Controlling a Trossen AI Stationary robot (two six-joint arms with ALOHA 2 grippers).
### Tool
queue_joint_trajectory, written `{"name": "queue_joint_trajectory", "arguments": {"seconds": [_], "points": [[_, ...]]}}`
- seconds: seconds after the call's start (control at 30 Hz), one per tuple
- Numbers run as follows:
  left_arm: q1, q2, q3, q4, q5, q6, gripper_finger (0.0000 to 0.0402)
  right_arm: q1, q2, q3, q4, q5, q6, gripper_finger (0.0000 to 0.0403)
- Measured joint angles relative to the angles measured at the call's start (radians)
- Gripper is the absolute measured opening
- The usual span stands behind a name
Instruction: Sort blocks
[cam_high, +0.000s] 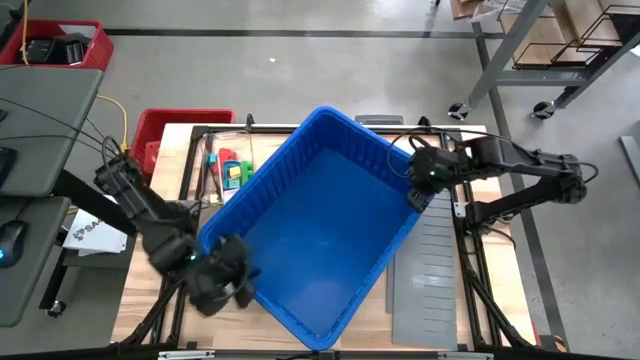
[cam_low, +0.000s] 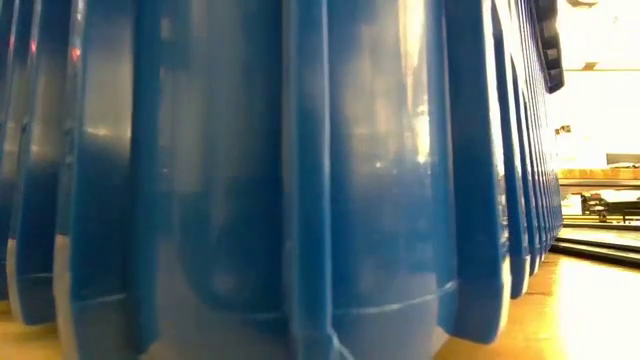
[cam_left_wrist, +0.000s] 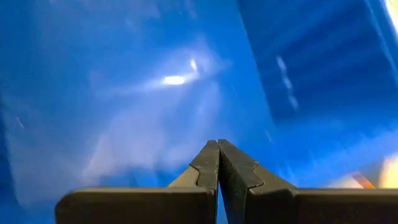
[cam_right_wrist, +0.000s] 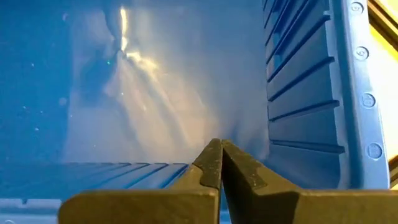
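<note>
1. A large blue bin (cam_high: 320, 235) sits skewed on the wooden bench (cam_high: 150, 290), one corner pointing toward the far edge and the opposite corner toward the near edge.
2. The left claw (cam_high: 232, 275) is at the bin's rim on its near left side, by the left corner; the left wrist view shows its two fingers (cam_left_wrist: 208, 165) pressed together, tips touching, with nothing between them.
3. That same wrist view looks into the bin's smooth blue inside.
4. The right claw (cam_high: 418, 185) is at the bin's right corner, over the rim; in the right wrist view its fingers (cam_right_wrist: 211, 158) are also pressed tight together and hold nothing.
5. The right wrist view looks across the bin's floor to a ribbed side wall.
6. The blocks (cam_high: 232, 170) lie in a small cluster just outside the bin's far left wall, on the bench; green, yellow and red pieces can be made out, but single blocks cannot be counted.
7. No block shows inside the bin in any view.
8. Grey divider panels (cam_high: 425, 270) lie flat on the bench just beside the bin's near right wall.
9. A red crate (cam_high: 165, 135) stands beyond the blocks, further from the bin's far left wall.
10. In the low view the bin's ribbed outer wall (cam_low: 250, 180) fills nearly the whole picture, resting on the bench.
</note>
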Motion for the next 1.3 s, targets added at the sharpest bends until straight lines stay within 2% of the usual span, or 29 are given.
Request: {"name": "queue_joint_trajectory", "arguments": {"seconds": [0.17,0.3,0.43,0.73,1.0,1.13,1.3], "points": [[-0.167,-0.021,0.067,0.001,0.087,-0.102,0.0,-0.047,-0.001,0.0,-0.012,-0.004,-0.024,0.0],[-0.267,-0.009,0.07,-0.007,0.211,-0.227,0.0,-0.106,-0.002,0.0,-0.012,-0.013,-0.045,0.0],[-0.324,0.025,0.011,-0.02,0.188,-0.349,0.0,-0.145,-0.002,0.0,-0.016,-0.077,-0.082,0.0],[-0.275,0.056,-0.197,-0.056,0.158,-0.546,0.0,-0.152,-0.001,-0.001,-0.138,-0.153,-0.035,0.0],[-0.22,0.019,-0.229,-0.376,0.065,-0.701,0.0,-0.046,-0.001,-0.001,-0.14,-0.164,0.097,0.0],[-0.185,-0.029,-0.23,-0.534,0.041,-0.716,0.0,0.024,-0.001,-0.001,-0.155,-0.14,0.174,0.0],[-0.137,-0.137,-0.283,-0.536,-0.029,-0.659,0.0,0.102,-0.001,-0.001,-0.154,-0.112,0.282,0.0]]}}
